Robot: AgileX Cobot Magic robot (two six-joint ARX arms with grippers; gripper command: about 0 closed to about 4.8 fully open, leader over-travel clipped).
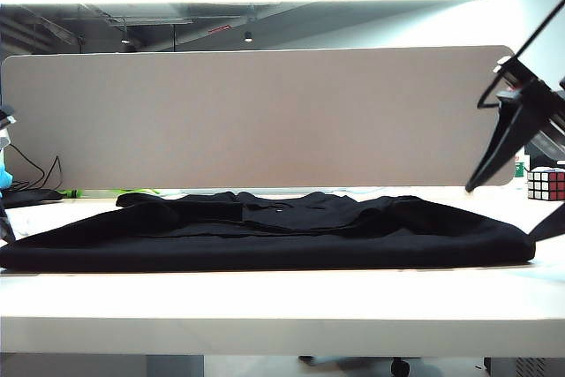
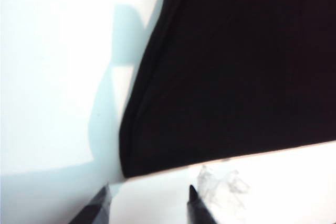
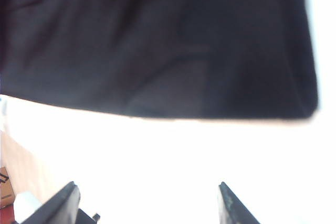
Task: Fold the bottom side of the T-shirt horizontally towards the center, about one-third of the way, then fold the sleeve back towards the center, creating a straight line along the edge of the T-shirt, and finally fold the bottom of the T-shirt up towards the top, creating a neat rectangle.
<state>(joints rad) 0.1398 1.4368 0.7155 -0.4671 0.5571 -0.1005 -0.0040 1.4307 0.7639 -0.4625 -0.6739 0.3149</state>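
Exterior view is showing me the T-shirt (image 1: 265,231) lying across the table (image 1: 282,306) already folded into a long band, while I'm holding both the left gripper (image 2: 149,203) and right gripper (image 3: 149,203) spread and empty above its near corners, at nine and three o'clock, with folding still remaining, I judge.

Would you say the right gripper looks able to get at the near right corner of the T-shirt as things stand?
Probably yes: the right gripper hangs open over bare table, and nothing lies between it and the T-shirt corner.
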